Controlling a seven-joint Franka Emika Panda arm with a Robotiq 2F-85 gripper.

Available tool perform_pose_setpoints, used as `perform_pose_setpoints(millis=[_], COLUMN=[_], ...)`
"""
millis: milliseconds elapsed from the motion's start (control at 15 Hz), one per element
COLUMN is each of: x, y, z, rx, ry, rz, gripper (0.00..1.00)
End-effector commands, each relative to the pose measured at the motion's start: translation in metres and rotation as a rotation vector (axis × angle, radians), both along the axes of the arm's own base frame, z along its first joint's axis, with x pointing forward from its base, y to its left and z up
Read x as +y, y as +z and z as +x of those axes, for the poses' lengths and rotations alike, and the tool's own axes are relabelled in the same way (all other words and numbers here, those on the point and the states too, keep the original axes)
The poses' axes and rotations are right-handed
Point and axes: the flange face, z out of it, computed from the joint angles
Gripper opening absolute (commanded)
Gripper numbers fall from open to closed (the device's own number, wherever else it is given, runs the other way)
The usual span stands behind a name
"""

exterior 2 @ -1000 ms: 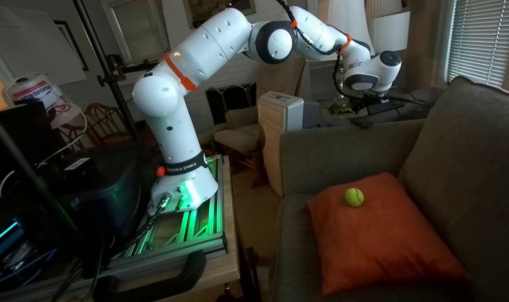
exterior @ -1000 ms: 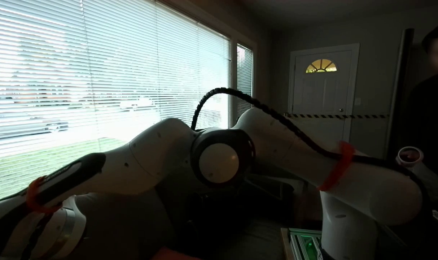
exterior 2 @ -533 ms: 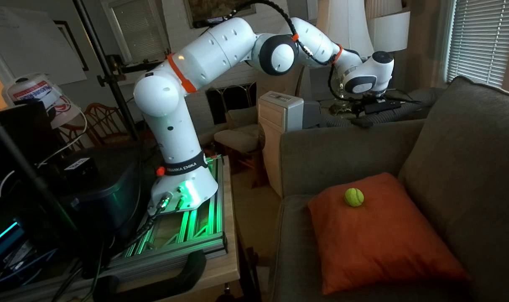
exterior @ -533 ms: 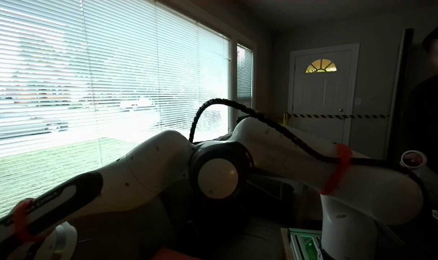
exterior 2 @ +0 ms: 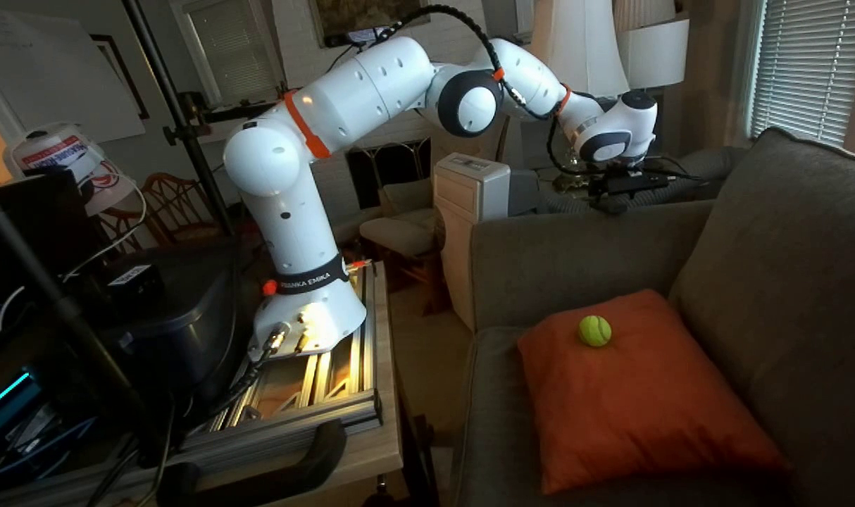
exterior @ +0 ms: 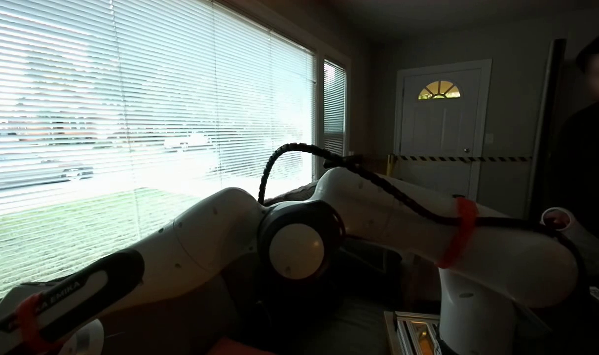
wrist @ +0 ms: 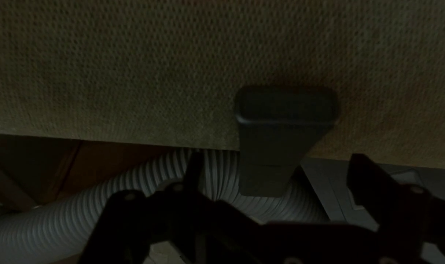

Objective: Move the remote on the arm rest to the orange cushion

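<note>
My hand (wrist: pixel 277 167) is spread wide: in the wrist view its dark fingers (wrist: pixel 195 170) stand at nine and three o'clock of the dark remote (wrist: pixel 275 141), with a gap on each side. The remote lies at the edge of the grey-brown arm rest (wrist: pixel 134 73), wider end over the fabric toward twelve, narrower end showing past the edge toward six. Whether it tapers or tilts away I cannot tell, nor how high the hand is above it.

I take this step to be lining up the grasp. The remote looks slightly nearer the nine o'clock finger, so I should slide that way until the gaps match, descend straight, and close gently. Gripping toward twelve seems safer; pressing the overhanging end could tip it off.

Past that edge, a ribbed grey hose (wrist: pixel 50 227) curves from eight o'clock to five, where a dropped remote might be lost. In an exterior view, a pale lampshade (exterior 2: pixel 582 49) stands behind the hand at eleven, and the sofa back (exterior 2: pixel 772 282) rises at four. The orange cushion (exterior 2: pixel 639 408) lies lower, at six, along what I judge a roomy path. A tennis ball (exterior 2: pixel 594 331) rests on it; I would aim for five o'clock from the ball.
</note>
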Motion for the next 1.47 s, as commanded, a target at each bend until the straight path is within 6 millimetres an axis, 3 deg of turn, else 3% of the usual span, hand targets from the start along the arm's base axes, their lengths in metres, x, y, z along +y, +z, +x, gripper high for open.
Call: perform_pose_setpoints(millis=[0,1267,1333,1400], x=[-0.008,-0.021,-0.021,-0.022], y=[-0.007,-0.017,-0.017,-0.017], z=[0.003,-0.002,-0.002,-0.001], rx=[0.026,0.083,0.078,0.076], ry=[-0.012,-0.01,-0.008,-0.008], rz=[-0.015,-0.044,-0.047,-0.049], gripper=[1.0,1.0,0.75,0.73])
